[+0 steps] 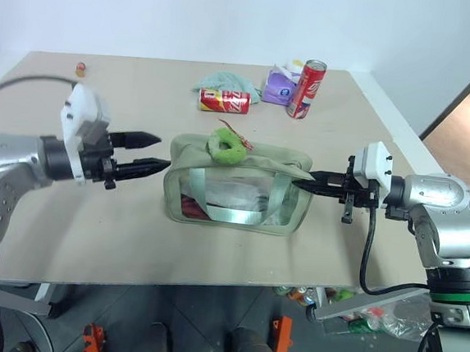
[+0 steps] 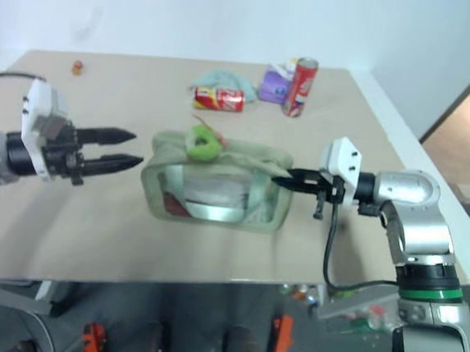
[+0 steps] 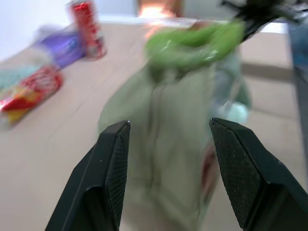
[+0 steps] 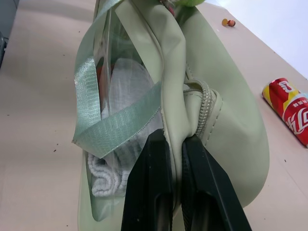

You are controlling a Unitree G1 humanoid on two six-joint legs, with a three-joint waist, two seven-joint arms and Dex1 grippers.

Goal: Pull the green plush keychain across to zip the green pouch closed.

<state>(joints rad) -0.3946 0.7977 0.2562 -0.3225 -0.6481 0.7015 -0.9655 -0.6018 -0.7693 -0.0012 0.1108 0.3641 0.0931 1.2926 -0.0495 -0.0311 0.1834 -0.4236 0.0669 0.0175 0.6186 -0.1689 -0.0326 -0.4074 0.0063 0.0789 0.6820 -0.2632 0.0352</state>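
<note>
Left pincer [image 1: 156, 153] level just beside the left end of the green pouch [image 1: 238, 184], fingers apart, nothing between them, tips short of the fabric. Small orange object [image 1: 80, 69] far back on the tabletop [image 1: 90, 237] near the left rear corner. Green pouch at the middle of the tabletop, clear window side toward the camera, pale straps looped across it, white cloth inside. Green plush keychain [image 1: 227, 144] curled on top of the pouch, left of centre, thin reddish cord beside it. Behind the pouch: red can on its side [image 1: 224, 101], pale teal cloth [image 1: 224, 81] just behind that can, purple packet [image 1: 278, 85] to the right, upright red can [image 1: 307, 88] touching the packet. Right pincer [image 1: 304, 183] level at the pouch's right end, fingers together, clamped on the fabric seam beside the zipper end.
</note>
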